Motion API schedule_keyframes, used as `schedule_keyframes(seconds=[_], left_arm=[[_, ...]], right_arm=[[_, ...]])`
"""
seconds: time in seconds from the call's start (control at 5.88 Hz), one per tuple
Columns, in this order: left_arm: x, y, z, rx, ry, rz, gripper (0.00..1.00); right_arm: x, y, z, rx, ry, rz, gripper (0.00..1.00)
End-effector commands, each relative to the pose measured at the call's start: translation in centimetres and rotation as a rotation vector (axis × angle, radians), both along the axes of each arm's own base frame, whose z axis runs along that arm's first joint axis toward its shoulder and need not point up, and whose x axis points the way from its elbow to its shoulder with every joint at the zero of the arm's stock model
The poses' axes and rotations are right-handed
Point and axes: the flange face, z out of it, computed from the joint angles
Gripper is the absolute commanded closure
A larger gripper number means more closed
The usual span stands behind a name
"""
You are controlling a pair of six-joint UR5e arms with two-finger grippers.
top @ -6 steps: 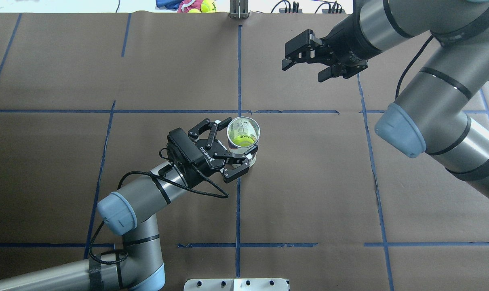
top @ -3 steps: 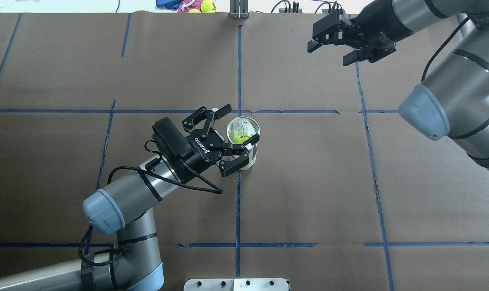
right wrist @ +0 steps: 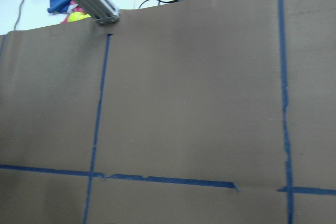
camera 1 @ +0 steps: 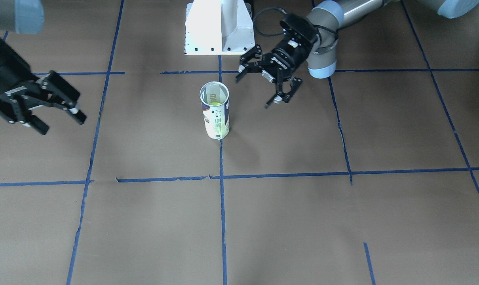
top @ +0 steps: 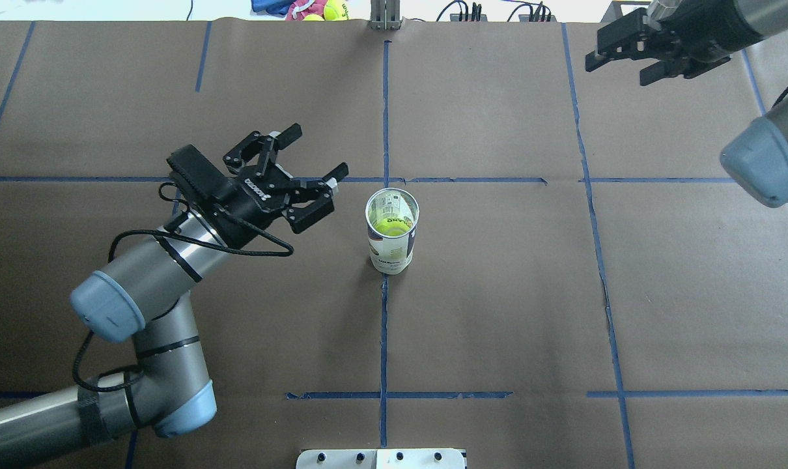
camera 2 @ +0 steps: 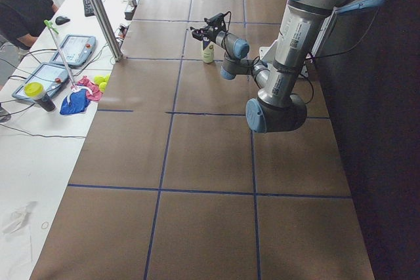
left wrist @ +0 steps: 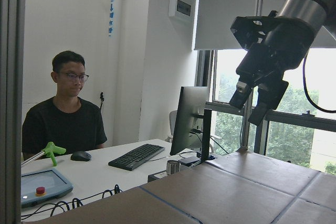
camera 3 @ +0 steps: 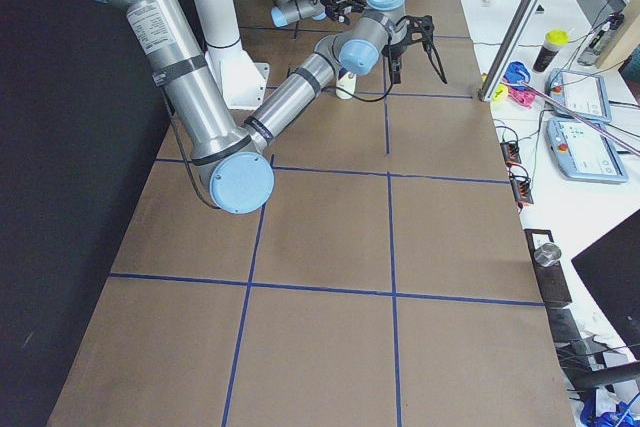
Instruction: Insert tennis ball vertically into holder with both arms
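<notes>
The holder (top: 392,244) stands upright by itself at the table's middle, on the centre tape line, with its mouth open to the top. The tennis ball (top: 391,225) lies inside it, yellow-green, seen through the mouth and in the front view (camera 1: 214,104) inside the holder (camera 1: 216,118). My left gripper (top: 312,170) is open to the holder's left, a short gap away and touching nothing; the front view shows the left gripper (camera 1: 257,90) on its right side. My right gripper (top: 620,64) hangs open and empty high at the far right corner; it is the right gripper (camera 1: 61,116) at that view's left.
Brown paper with blue tape lines (top: 384,130) covers the table. The white pedestal base (camera 1: 219,27) stands at the robot's side. Beyond the far edge sit loose yellow balls and cloth (top: 316,9). A person (left wrist: 65,124) sits at a desk with tablets past the table.
My left gripper has risen away from the holder and drawn back to the left. The right arm has swung farther right and toward the far edge. The holder stays in place.
</notes>
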Motion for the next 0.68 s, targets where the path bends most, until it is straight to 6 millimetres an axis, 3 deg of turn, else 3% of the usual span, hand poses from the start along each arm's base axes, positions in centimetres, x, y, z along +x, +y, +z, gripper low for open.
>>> schedule_keyframes(seconds=[0.0, 0.17, 0.34, 0.51], left_arm=[[-5.1, -4.4, 6.8, -0.147, -0.096, -0.069, 0.00], [-7.5, -7.5, 9.1, -0.216, -0.212, -0.074, 0.00], [-11.7, -10.6, 13.0, -0.336, -0.320, -0.020, 0.00], [-17.1, -13.8, 15.5, -0.441, -0.403, 0.055, 0.00]], right_arm=[[6.0, 0.0, 8.7, 0.063, 0.137, -0.027, 0.01], [8.7, 0.1, 13.0, 0.039, 0.175, -0.031, 0.01], [10.2, 1.2, 16.5, 0.008, 0.196, -0.047, 0.01], [13.0, 2.5, 21.2, 0.020, 0.229, -0.094, 0.01]])
